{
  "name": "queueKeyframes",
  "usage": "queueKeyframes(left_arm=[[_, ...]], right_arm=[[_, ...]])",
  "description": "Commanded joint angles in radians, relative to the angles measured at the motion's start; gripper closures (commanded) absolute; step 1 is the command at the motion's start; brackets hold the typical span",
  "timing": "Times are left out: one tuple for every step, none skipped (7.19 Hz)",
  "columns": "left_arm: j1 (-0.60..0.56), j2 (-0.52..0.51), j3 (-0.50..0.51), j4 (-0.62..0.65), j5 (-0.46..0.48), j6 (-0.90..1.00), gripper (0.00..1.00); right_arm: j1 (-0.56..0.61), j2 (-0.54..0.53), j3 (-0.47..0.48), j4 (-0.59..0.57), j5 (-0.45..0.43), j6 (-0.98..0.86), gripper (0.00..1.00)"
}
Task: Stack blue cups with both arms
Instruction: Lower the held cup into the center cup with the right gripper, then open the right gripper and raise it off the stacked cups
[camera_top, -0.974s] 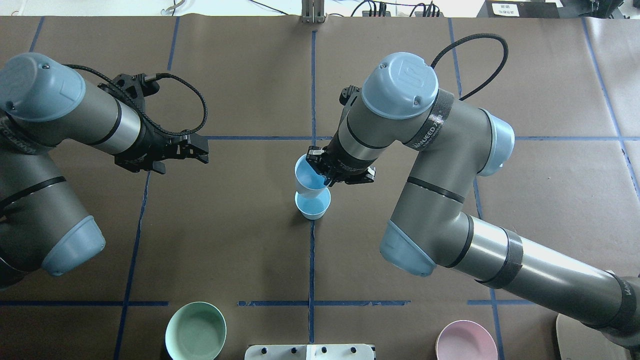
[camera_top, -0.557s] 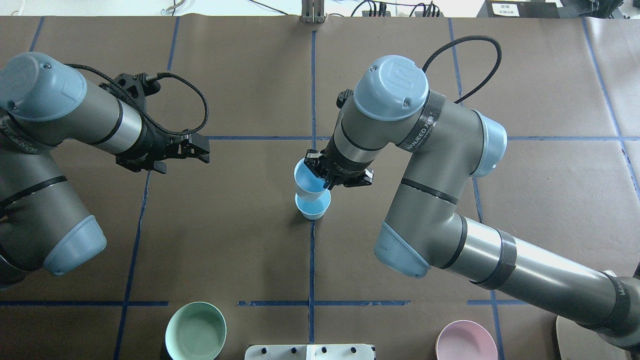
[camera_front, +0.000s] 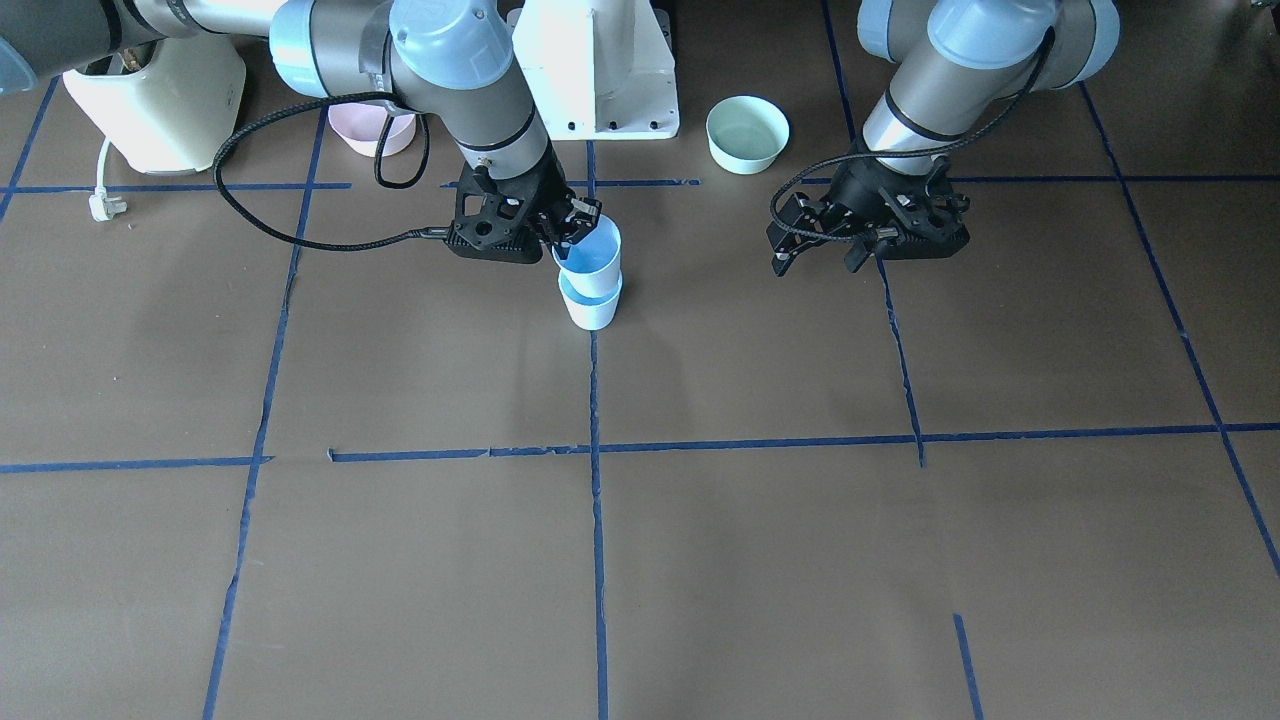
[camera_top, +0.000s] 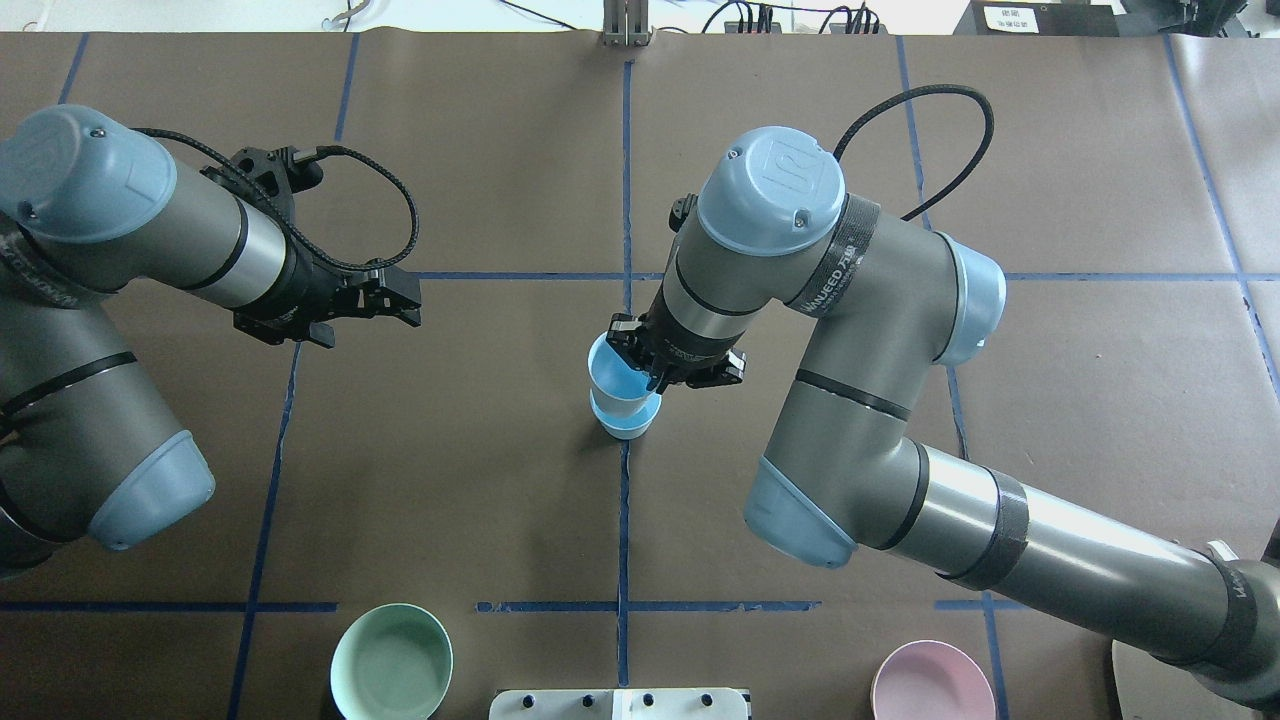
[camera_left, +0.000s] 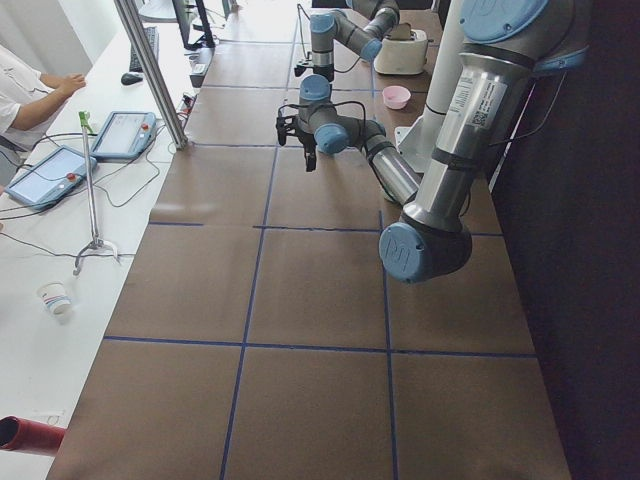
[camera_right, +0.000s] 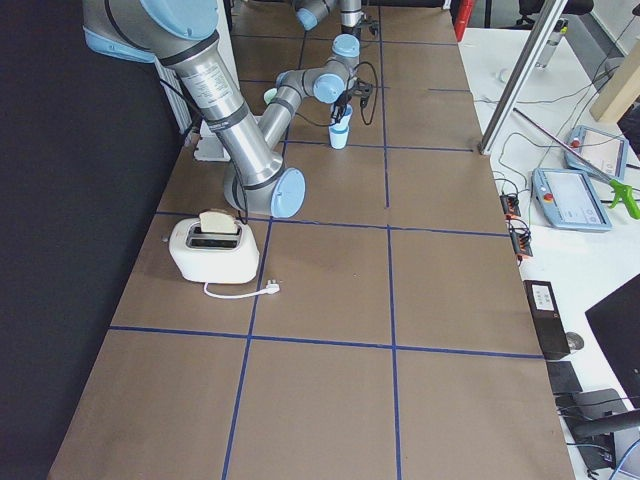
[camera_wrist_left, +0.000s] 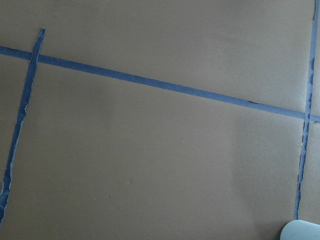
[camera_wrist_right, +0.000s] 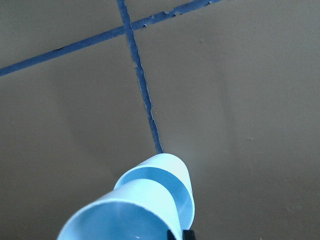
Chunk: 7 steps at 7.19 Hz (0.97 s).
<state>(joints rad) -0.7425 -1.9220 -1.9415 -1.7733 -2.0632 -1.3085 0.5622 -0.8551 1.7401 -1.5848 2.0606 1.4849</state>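
My right gripper (camera_top: 655, 372) is shut on the rim of a pale blue cup (camera_top: 615, 372), one finger inside the cup. This cup is slightly tilted and its base sits in the mouth of the second blue cup (camera_top: 632, 423), which stands on the central tape line. In the front view the held cup (camera_front: 592, 255) is above the lower cup (camera_front: 590, 306), next to the right gripper (camera_front: 570, 232). The right wrist view shows the held cup (camera_wrist_right: 120, 215) over the lower cup (camera_wrist_right: 172, 172). My left gripper (camera_top: 405, 303) is open and empty, well to the left (camera_front: 790, 245).
A mint-green bowl (camera_top: 392, 662) and a pink bowl (camera_top: 932, 682) sit at the near edge beside the white pedestal (camera_front: 597, 70). A toaster (camera_front: 155, 100) stands at my right end. Blue tape lines cross the brown table (camera_top: 450, 480).
My right gripper has lowered the held cup onto the standing cup, and the two now overlap more. The right arm's elbow has shifted a little. The left arm has barely moved.
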Motion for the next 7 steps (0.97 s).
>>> queueKeyframes(left_arm=[[0.0, 0.0, 0.001, 0.0, 0.0, -0.002, 0.0], [0.0, 0.0, 0.001, -0.002, 0.0, -0.002, 0.0], [0.0, 0.0, 0.001, 0.0, 0.0, -0.002, 0.0], [0.0, -0.002, 0.001, 0.0, 0.0, -0.002, 0.0], [0.0, -0.002, 0.001, -0.002, 0.0, -0.002, 0.0], [0.0, -0.002, 0.003, -0.002, 0.0, -0.002, 0.0], [0.0, -0.002, 0.001, -0.002, 0.0, -0.002, 0.0]], right_arm=[[-0.001, -0.002, 0.004, -0.009, 0.0, 0.0, 0.84], [-0.001, -0.002, 0.006, -0.009, 0.001, 0.0, 0.68], [-0.001, -0.002, 0.007, -0.02, 0.001, 0.0, 0.3], [-0.001, 0.001, 0.015, -0.044, 0.0, -0.001, 0.17], [-0.001, -0.001, 0.022, -0.047, 0.0, -0.002, 0.03], [0.027, -0.002, 0.07, -0.076, -0.002, -0.003, 0.01], [0.082, -0.027, 0.163, -0.155, 0.0, -0.014, 0.01]])
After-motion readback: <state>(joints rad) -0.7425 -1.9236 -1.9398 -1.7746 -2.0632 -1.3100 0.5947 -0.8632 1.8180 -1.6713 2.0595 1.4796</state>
